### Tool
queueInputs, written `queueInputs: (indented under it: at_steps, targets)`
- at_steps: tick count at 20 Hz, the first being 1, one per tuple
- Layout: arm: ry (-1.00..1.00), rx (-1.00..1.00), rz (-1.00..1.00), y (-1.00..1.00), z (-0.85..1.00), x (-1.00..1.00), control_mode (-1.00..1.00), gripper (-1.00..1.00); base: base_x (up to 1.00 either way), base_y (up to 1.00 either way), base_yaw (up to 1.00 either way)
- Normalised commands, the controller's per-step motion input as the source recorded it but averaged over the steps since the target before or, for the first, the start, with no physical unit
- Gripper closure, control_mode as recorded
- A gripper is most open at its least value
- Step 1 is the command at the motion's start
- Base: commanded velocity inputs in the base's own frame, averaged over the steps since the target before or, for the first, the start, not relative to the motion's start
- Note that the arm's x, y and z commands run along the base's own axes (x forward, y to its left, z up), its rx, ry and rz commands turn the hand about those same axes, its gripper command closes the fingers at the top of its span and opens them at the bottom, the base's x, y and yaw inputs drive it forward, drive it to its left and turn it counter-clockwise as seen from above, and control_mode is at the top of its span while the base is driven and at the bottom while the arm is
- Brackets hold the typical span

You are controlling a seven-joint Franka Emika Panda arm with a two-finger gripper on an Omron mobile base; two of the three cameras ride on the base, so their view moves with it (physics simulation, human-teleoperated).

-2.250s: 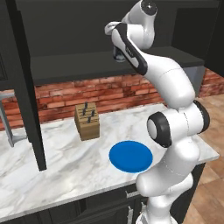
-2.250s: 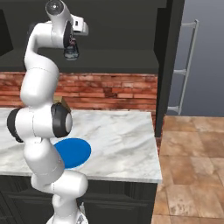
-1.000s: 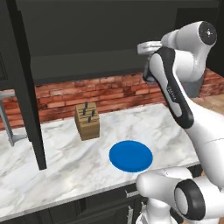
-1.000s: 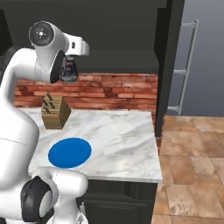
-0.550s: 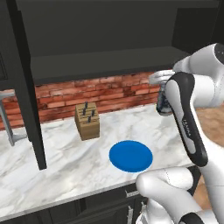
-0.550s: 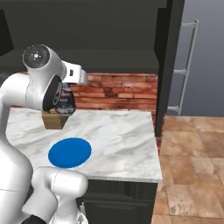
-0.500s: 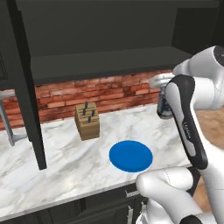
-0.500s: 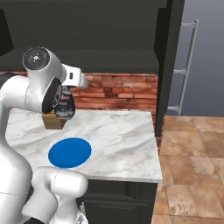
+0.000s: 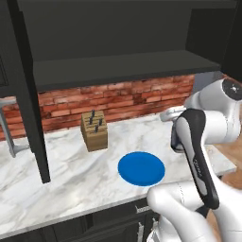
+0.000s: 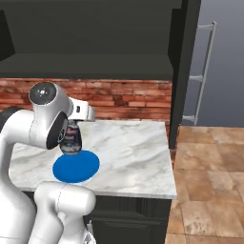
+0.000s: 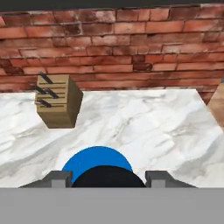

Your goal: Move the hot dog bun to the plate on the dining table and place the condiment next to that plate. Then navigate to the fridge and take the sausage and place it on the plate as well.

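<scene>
The gripper (image 10: 71,143) squeezes the condiment (image 10: 71,137) (a dark bottle) in the air on the robot's side of the blue plate (image 10: 76,167).

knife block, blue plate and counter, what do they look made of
Knife block: looks like wood, matte light tan with faint horizontal banding, dark handles sticking out of the top. Blue plate: flat, even blue with no shine or rim; could be plastic or glazed ceramic, the look leaves it open. Counter: looks like polished marble, white with grey veining. All of it is rendered, so these are surface looks only.
</scene>
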Motion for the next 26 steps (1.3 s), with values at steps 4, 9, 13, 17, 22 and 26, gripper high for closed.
queueInputs:
  at_steps: [4, 9, 13, 17, 22, 26]
  targets:
    - [0.05, -0.03, 0.00, 0.00, -0.44, -0.33, 1.00, 1.00, -0.25, -0.03, 0.00]
    - [0.00, 0.00, 0.00, 0.00, 0.00, 0.00, 1.00, 1.00, -1.00, -0.23, 0.01]
    - [0.00, 0.00, 0.00, 0.00, 0.00, 0.00, 1.00, 1.00, -0.94, -0.04, -0.12]
    - [0.00, 0.00, 0.00, 0.00, 0.00, 0.00, 1.00, 1.00, -0.34, -0.28, -0.73]
    - [0.00, 0.00, 0.00, 0.00, 0.00, 0.00, 1.00, 1.00, -0.01, -0.36, -0.88]
    - [0.00, 0.00, 0.00, 0.00, 0.00, 0.00, 1.00, 1.00, 0.09, -0.53, -0.87]
